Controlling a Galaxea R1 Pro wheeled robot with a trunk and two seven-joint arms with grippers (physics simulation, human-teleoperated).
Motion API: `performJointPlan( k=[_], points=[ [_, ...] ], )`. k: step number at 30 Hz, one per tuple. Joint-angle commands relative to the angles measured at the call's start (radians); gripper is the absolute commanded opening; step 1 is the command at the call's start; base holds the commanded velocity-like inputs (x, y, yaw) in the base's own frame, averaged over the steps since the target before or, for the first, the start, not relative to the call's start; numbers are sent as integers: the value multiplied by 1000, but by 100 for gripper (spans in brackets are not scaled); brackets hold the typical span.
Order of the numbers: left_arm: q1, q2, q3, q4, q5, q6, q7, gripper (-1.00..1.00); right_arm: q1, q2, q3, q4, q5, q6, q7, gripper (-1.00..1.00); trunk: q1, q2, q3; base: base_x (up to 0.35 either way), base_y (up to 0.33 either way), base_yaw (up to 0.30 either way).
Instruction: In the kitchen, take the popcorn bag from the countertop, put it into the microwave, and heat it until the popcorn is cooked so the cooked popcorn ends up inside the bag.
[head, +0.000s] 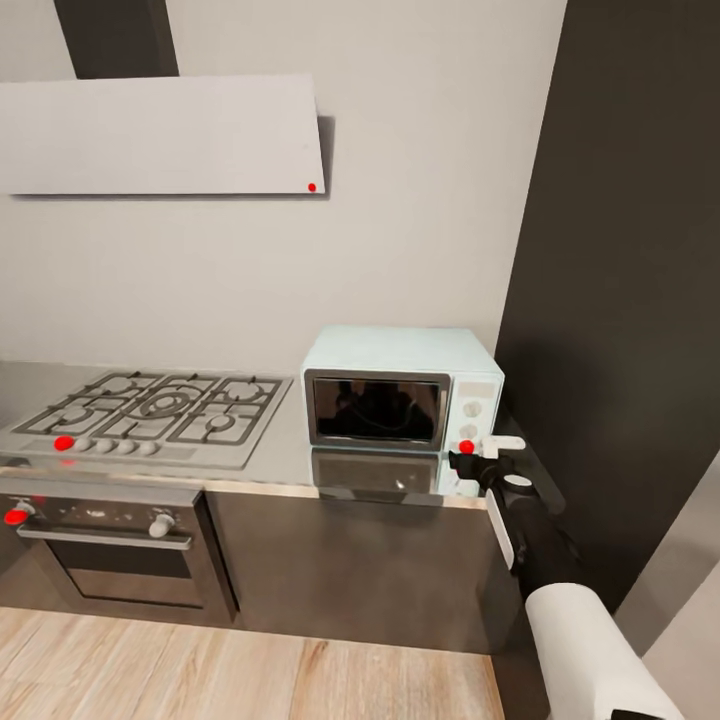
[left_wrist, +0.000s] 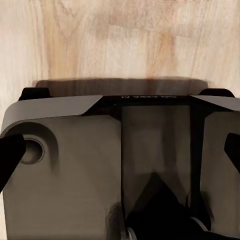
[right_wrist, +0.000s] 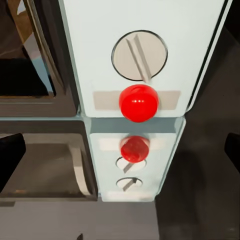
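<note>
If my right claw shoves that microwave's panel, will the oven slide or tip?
The microwave looks squat and wide, sitting flat on the countertop, so tipping seems unlikely. The grey top is glossy enough to mirror the oven, so it may skid back under a hard push. The right claw sits low by the red dot, and a low push favours sliding.

The microwave (head: 402, 387) stands on the tabletop (head: 290, 455) against the wall, with the gas hob (head: 155, 412) set into the tabletop just to its left and a tall cabinet (head: 625, 300) close on its right. The hood (head: 160, 135) hangs on the wall above the hob, and the built-in oven (head: 105, 545) sits below the hob in the cabinet front, with the floor (head: 230, 670) before it. The right hand (head: 478, 458) is at the tabletop's front edge, just before the microwave's control panel (right_wrist: 142, 60), where a knob (right_wrist: 139, 56) sits directly above a button (right_wrist: 138, 102).
</note>
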Motion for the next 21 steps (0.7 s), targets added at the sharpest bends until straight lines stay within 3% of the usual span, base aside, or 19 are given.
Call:
performJointPlan(
  k=[1, 7, 13, 21],
  points=[
    [-1, 0, -9, 1, 11, -1, -3, 100, -1, 1, -3, 8, 9, 5, 2, 100, 0, -1, -1, 73, 0, 0],
    [-1, 0, -9, 1, 11, -1, -3, 100, -1, -1, -3, 21, 10, 5, 3, 100, 0, -1, -1, 15, 0, 0],
    [0, 2, -7, 1, 11, 0, -2, 100, -2, -31, 0, 39, 13, -12, 3, 100, 0, -1, -1, 0, 0, 0],
    [1, 2, -6, 1, 11, -1, -2, 100, 0, -28, -3, 72, 23, 5, 4, 100, 0, -1, -1, 0, 0, 0]
  ],
)
